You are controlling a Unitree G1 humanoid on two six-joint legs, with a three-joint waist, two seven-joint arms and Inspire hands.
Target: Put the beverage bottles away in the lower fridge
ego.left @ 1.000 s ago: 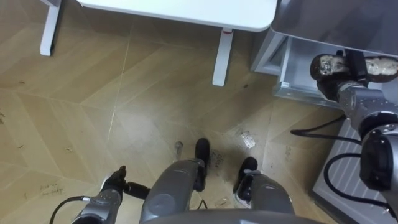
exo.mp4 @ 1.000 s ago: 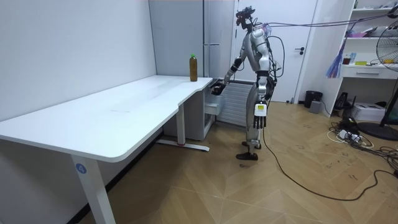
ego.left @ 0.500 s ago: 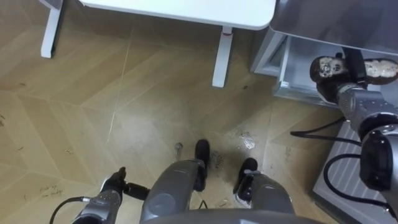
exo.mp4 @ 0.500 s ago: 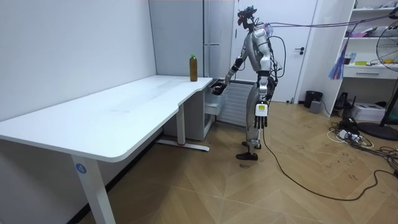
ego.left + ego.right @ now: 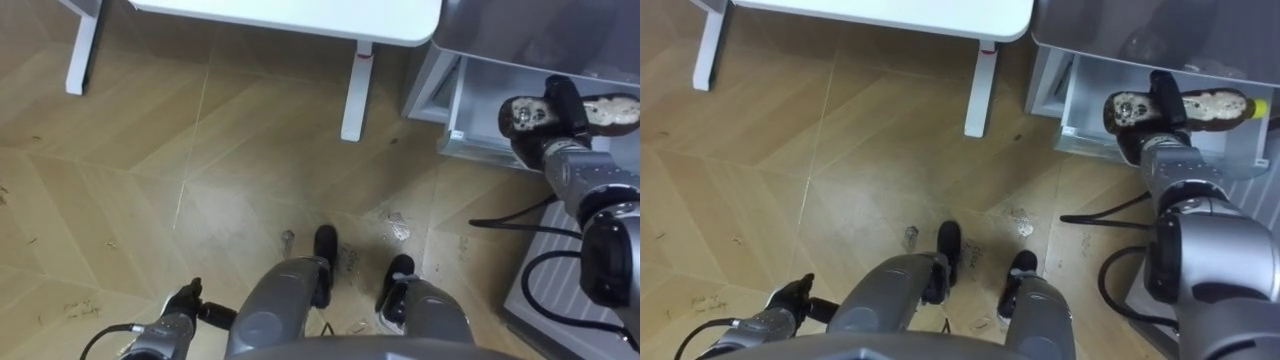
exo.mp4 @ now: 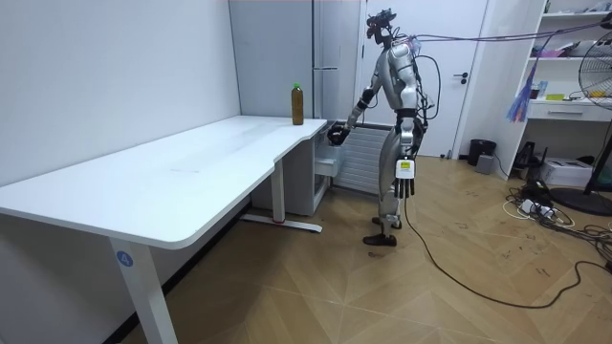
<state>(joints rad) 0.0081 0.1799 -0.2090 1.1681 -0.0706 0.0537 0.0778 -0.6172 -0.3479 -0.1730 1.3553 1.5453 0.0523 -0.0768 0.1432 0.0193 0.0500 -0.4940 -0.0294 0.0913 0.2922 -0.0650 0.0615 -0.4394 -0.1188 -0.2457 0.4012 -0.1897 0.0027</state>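
Note:
My right hand (image 5: pixel 556 104) is shut on a bottle of brown drink (image 5: pixel 612 108), held on its side with the yellow cap (image 5: pixel 1260 108) pointing right. Hand and bottle hover over the open lower fridge drawer (image 5: pixel 458 112), whose pale walls jut out from the grey fridge (image 6: pixel 325 57). A second bottle (image 6: pixel 297 104), brown with a green cap, stands upright on the far corner of the white table (image 6: pixel 191 162). My left hand (image 5: pixel 186 304) hangs by my hip with relaxed fingers, holding nothing. In the room view I stand upright facing the fridge, beside the table's end.
The white table's edge (image 5: pixel 300 18) and its leg (image 5: pixel 356 95) lie just left of the drawer. A white ribbed panel (image 5: pixel 565 300) with dark cables across it sits at my right. Bare wood floor (image 5: pixel 200 170) spreads to my left and behind me.
My right hand has stayed almost still with the bottle. My left hand has kept its height.

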